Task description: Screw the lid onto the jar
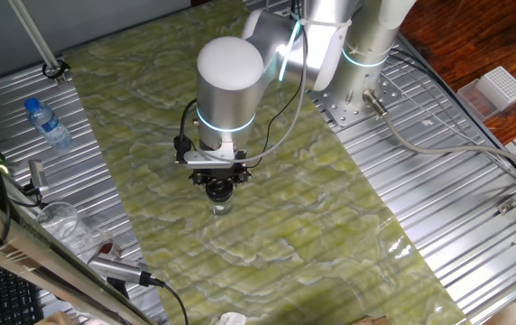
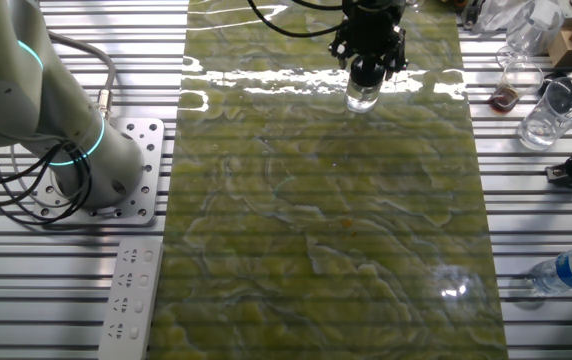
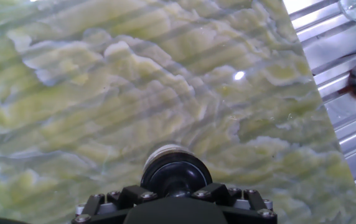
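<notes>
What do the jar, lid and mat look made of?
Jar: clear glass or plastic, see-through; which one is unclear. Lid: glossy black, likely plastic, showing highlights. Mat: green marble-patterned sheet, glossy from the glare, probably vinyl.

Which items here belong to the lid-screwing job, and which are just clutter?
Job: the lid, under the gripper; the jar beneath it, held above the green mat.

Clutter: water bottle, white power strip, empty glass, white block.

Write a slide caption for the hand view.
Tool holding black lid and clear jar above green mat.
</notes>
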Robot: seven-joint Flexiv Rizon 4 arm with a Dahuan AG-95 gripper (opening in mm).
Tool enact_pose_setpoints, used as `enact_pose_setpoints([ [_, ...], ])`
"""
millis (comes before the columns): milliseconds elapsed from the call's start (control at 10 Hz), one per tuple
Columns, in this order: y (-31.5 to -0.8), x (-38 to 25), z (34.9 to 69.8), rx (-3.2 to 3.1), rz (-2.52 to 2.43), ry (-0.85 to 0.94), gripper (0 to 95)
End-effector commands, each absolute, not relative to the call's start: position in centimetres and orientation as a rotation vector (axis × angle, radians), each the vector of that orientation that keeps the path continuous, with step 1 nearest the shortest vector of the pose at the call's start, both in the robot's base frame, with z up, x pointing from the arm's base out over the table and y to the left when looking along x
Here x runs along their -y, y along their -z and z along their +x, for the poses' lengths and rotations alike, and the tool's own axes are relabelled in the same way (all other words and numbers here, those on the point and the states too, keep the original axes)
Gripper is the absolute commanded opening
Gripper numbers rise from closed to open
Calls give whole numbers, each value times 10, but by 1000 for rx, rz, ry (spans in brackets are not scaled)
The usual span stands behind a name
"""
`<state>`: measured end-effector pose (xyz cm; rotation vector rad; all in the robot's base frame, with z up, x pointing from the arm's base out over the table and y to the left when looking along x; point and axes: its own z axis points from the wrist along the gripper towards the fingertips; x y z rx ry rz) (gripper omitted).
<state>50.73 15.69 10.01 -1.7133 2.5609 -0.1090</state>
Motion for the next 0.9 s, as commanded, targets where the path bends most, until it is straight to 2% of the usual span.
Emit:
enact_pose_setpoints([
  [100,-99,-157,507,-2563,-1716,110,570],
  [900,-98,-157,506,-2645,-1533,144,570],
])
